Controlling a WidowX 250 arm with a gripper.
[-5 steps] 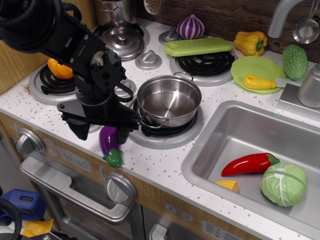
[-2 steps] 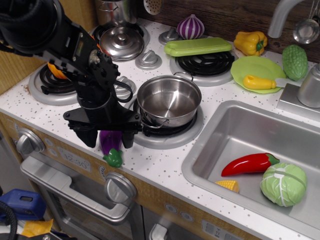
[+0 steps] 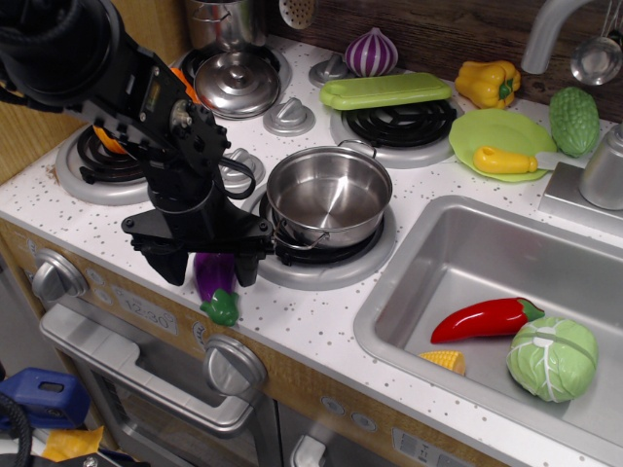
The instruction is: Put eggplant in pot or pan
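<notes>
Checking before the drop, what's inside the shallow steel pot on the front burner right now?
Nothing visible: the pot shows a bare shiny bottom. The eggplant lies on the counter outside it, under the open claw.

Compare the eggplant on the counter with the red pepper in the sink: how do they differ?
The eggplant is purple with a green stem cap; the red pepper is red with a dark green stem. The eggplant lies on the speckled counter between the open gripper's fingers; the pepper lies untouched in the sink. The eggplant looks shorter and stubbier, the pepper longer and curved. Both are glossy plastic toys.
</notes>
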